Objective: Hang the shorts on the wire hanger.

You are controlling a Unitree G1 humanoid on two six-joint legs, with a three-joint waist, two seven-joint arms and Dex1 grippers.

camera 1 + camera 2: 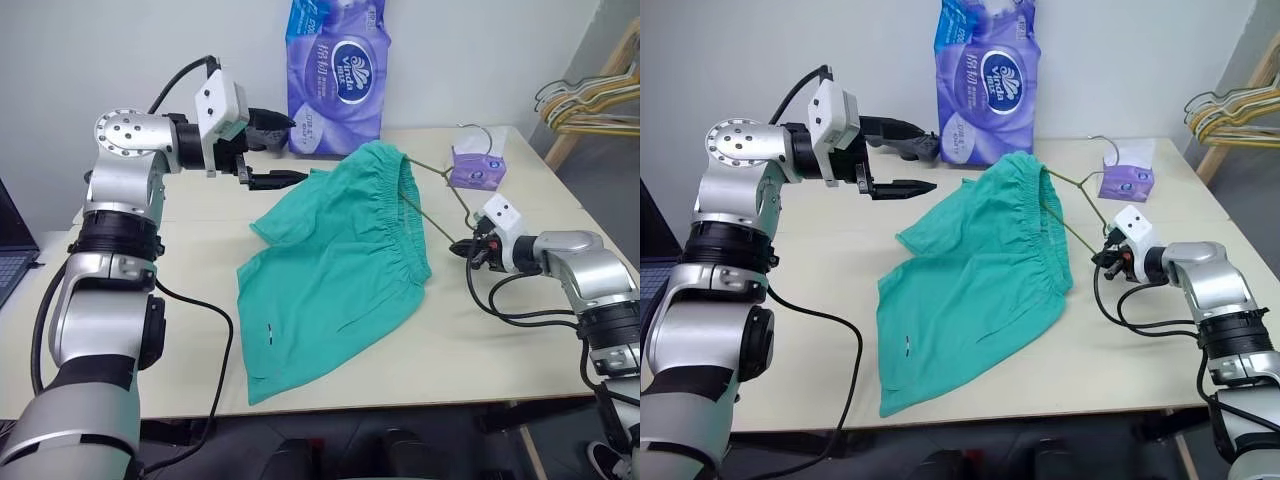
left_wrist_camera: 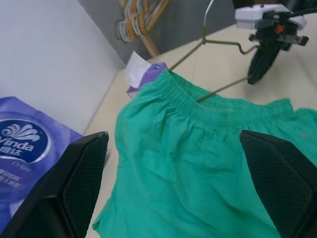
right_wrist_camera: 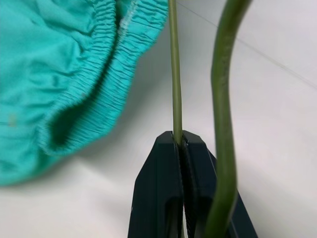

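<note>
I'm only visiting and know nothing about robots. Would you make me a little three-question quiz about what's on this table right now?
1. True or false: the right gripper is shut on the wire hanger.
2. What stands at the back of the table? A) a purple tissue pack B) a kettle C) a stack of plates
3. Fill in: the left gripper, raised above the table beside the teal shorts, has its fingers ____.

Key: 1 true, its fingers pinch the thin wire, which runs into the waistband. 2 A. 3 open, holding nothing.
</note>
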